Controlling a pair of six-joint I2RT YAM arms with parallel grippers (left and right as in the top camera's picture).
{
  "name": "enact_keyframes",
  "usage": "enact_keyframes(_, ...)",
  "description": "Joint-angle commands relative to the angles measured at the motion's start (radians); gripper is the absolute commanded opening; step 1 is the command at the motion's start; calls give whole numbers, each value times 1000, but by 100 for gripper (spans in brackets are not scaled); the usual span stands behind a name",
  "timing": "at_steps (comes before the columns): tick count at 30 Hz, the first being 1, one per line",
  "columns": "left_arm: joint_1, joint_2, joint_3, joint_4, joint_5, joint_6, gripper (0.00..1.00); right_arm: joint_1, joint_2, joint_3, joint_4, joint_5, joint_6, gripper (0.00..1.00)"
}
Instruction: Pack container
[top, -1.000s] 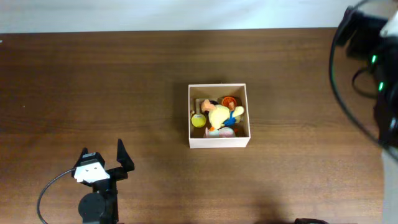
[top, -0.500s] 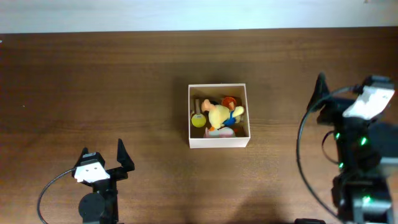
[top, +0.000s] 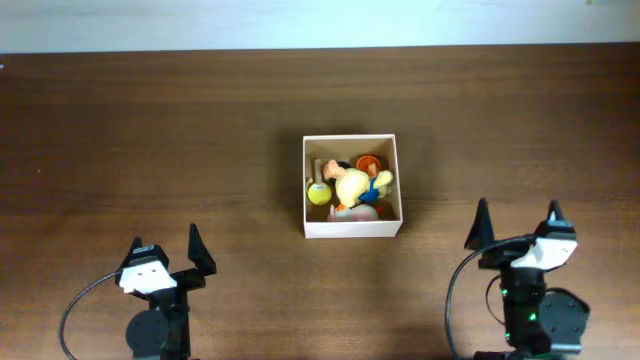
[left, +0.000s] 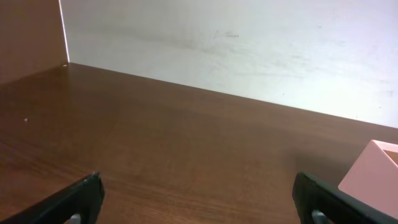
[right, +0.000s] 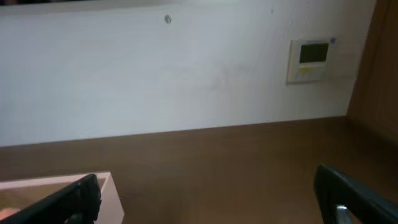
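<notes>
A dark brown wooden table fills the overhead view, with a pale wall running along its far edge. The container, a square shallow cardboard box with cream walls, sits near the middle of the table. Small toys lie packed close together inside it. A yellow plush figure lies across the centre, an orange piece sits toward the far right corner, a yellow-green ball lies against the left wall, and something pink lies by the near wall. What each toy is cannot be made out.

The left gripper is well apart from the box, nearer the camera edge and off to the box's left. Its two dark fingers are spread wide with nothing between them. In the left wrist view only a pale corner of the box shows, at the right edge.

The right gripper is to the right of the box and slightly nearer the front edge, apart from it and not touching. Its fingers are also spread wide and hold nothing. The right wrist view shows the box's corner at the lower left, beside the left finger. A small wall panel with a display hangs on the wall beyond the box.
</notes>
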Motion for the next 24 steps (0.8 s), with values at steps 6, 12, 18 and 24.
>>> enact_keyframes(6,7,-8,-2,-6,10,16,99,5,-170,-103,-67,-17,-7,99)
enact_keyframes(12,7,-8,-1,-6,10,16,99,5,-193,-125,-145,-16,-8,99)
enact_keyframes(18,7,-8,-1,-6,10,16,99,6,-207,-188,-154,-22,-9,99)
enact_keyframes(24,7,-8,-2,-6,10,16,99,6,-207,-188,-154,-24,-11,99)
